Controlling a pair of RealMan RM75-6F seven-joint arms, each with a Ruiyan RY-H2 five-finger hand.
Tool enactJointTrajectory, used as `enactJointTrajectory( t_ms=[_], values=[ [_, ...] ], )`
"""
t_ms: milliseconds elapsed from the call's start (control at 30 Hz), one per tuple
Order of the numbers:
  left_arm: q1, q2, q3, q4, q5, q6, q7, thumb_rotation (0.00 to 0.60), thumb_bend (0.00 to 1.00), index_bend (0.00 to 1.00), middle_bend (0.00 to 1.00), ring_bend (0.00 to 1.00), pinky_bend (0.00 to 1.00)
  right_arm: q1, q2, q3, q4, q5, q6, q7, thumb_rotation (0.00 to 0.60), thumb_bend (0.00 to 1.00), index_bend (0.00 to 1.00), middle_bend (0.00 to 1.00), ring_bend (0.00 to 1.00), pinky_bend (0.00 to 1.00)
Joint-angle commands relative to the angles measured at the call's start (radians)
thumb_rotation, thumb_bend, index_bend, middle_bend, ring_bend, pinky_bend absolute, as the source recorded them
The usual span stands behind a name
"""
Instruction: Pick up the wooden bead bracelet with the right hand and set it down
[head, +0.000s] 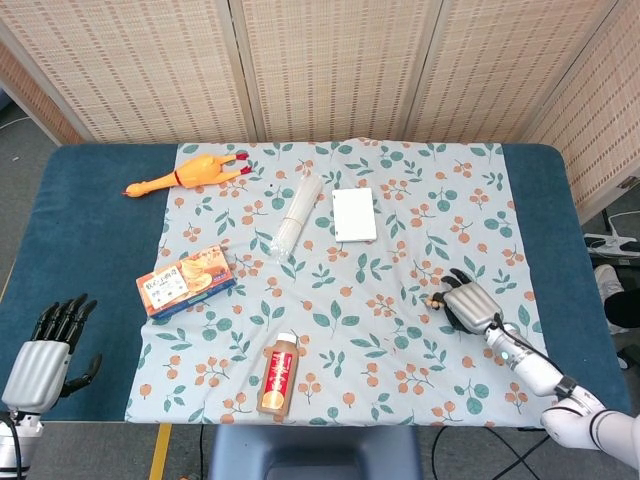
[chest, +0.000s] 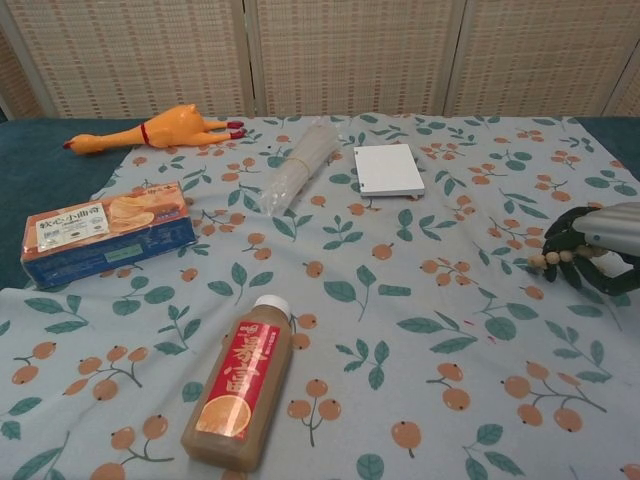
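Note:
The wooden bead bracelet (head: 437, 298) (chest: 558, 258) is in my right hand (head: 468, 304) (chest: 592, 249), low over the right part of the floral cloth (head: 340, 330). Its dark fingers curl around the bracelet, and only a short row of beads shows at the hand's left side. In the chest view the hand sits at the right frame edge, partly cut off. I cannot tell whether the beads touch the cloth. My left hand (head: 46, 345) hangs off the table's near left corner with its fingers apart, holding nothing.
On the cloth lie a juice bottle (head: 279, 372) (chest: 240, 385), a snack box (head: 185, 280) (chest: 105, 232), a rubber chicken (head: 185, 175) (chest: 150, 130), a clear bag of sticks (head: 295, 215) (chest: 298, 165) and a white box (head: 354, 214) (chest: 388, 168).

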Motion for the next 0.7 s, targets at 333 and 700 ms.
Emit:
enactJointTrajectory(
  t_ms=[333, 700],
  values=[
    [-0.001, 0.001, 0.002, 0.001, 0.006, 0.0, -0.005, 0.6, 0.44, 0.0, 0.0, 0.0, 0.04, -0.027, 0.141, -0.02, -0.202, 0.016, -0.033, -0.14, 0.454, 0.29, 0.13, 0.32, 0.0, 0.0],
    [0.003, 0.004, 0.001, -0.003, 0.009, 0.011, -0.002, 0.6, 0.44, 0.0, 0.0, 0.0, 0.04, -0.099, 0.265, 0.035, -0.37, 0.047, 0.132, -0.244, 0.446, 0.21, 0.04, 0.18, 0.0, 0.0]
  ],
)
